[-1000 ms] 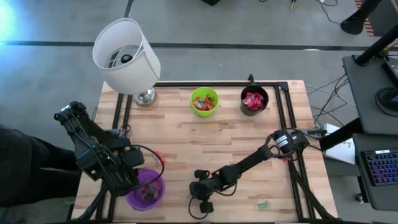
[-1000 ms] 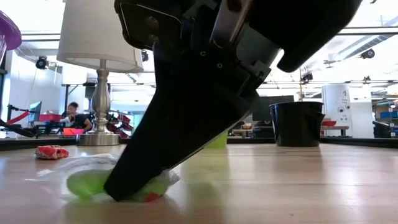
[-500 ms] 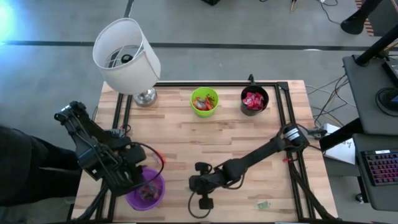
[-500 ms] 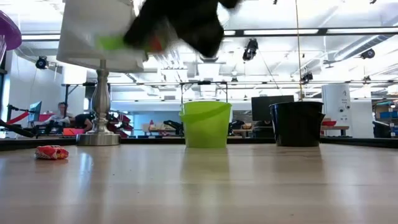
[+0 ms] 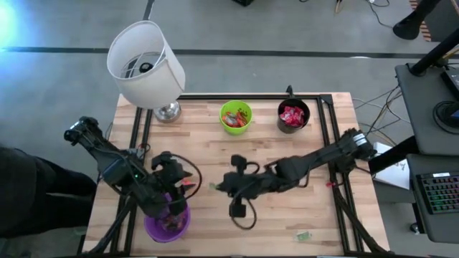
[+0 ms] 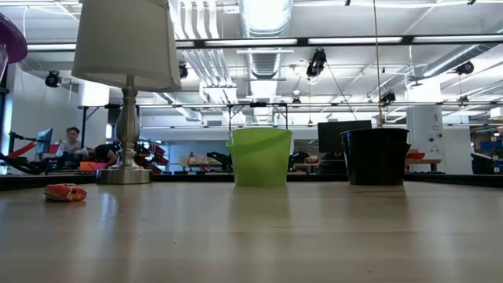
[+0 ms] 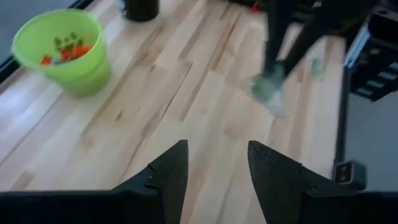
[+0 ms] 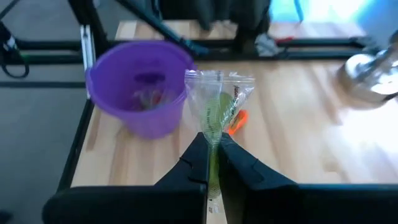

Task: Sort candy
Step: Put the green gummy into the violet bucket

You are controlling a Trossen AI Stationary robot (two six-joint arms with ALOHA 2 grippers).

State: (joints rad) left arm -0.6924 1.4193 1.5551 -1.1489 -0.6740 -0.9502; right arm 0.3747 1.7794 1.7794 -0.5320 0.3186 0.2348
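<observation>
Above mid-table, the right claw (image 8: pixel 211 163) pinches 1 clear, seemingly green candy packet (image 8: pixel 219 102) upright.

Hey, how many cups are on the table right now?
3: a green cup at the far edge's middle, a black cup to its right, and a purple cup at the near left, partly under the left gripper.

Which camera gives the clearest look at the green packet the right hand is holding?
The right wrist view: the green packet hangs pinched in the shut right hand, with the purple cup behind. The left wrist view shows it as a blur, the high view as a speck, and the low view not at all.
</observation>
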